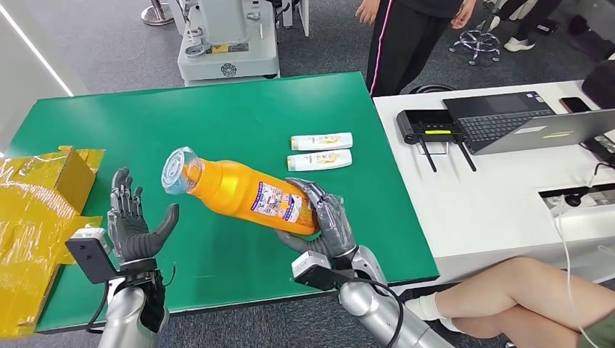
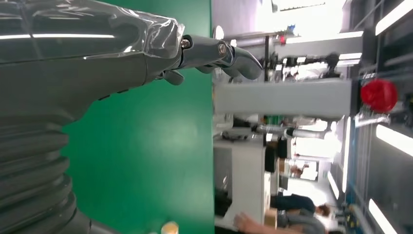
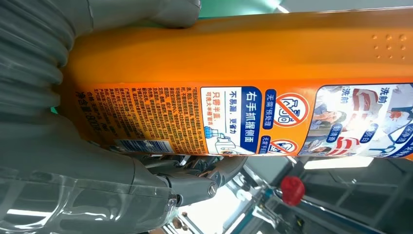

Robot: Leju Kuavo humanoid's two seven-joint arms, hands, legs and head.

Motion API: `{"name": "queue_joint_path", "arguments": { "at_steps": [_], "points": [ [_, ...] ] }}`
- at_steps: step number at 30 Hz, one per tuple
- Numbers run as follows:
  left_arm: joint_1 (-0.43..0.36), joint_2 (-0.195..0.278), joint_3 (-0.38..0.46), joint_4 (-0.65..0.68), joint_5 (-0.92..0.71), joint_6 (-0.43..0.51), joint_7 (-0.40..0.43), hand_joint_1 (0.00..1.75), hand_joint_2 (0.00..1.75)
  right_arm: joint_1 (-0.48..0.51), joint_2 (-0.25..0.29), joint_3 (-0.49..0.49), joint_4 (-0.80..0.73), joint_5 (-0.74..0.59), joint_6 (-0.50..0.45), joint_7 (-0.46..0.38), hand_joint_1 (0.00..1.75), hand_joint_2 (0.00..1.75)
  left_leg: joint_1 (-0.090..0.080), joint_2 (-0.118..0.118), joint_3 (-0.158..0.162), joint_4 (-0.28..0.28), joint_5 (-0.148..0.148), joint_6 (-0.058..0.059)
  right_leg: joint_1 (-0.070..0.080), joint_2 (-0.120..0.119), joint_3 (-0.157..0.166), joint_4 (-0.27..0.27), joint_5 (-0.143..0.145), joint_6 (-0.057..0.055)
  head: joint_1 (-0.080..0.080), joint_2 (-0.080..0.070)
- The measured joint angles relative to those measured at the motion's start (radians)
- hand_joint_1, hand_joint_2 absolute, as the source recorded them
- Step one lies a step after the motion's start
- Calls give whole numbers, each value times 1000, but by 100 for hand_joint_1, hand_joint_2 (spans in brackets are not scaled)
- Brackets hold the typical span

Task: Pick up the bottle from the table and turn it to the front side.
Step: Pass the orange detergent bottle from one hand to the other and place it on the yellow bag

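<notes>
The right hand (image 1: 328,217) grips the orange bottle (image 1: 239,190) by its base, tilted above the green table (image 1: 217,116), clear cap toward the left hand (image 1: 130,217), whose fingers spread wide. Two small white tubes (image 1: 320,151) lie beyond; a white desk (image 1: 493,196) with a laptop (image 1: 537,127) adjoins, over grey carpet (image 1: 109,51).

The setting is a robotics lab or test workspace in an office-type room. A green-topped bench (image 1: 239,109) stands on grey carpet beside a white desk (image 1: 479,196) carrying a laptop (image 1: 537,130), a black router with antennas (image 1: 428,127) and cables. A grey-white machine base (image 1: 228,43) stands behind the bench, and people stand and sit nearby.
</notes>
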Motion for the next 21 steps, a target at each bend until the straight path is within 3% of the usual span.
{"name": "queue_joint_path", "arguments": {
  "at_steps": [10, 21],
  "points": [
    [-36, -3, -72, 43, -42, -91, 18, 0, 175, -82, 11, -73, 57, -91, 113, -113, 175, 175, 0, 0, 0, 0, 0, 0, 0, 0, 0, 0, 1, 0, 0, 0],
    [-61, -14, -112, 73, -75, -102, 18, 0, 175, -153, 16, -153, 221, -97, 269, -123, 175, 175, 0, 0, 0, 1, 0, 0, 0, 0, 0, 0, 1, 0, 0, 0]
  ]
}}
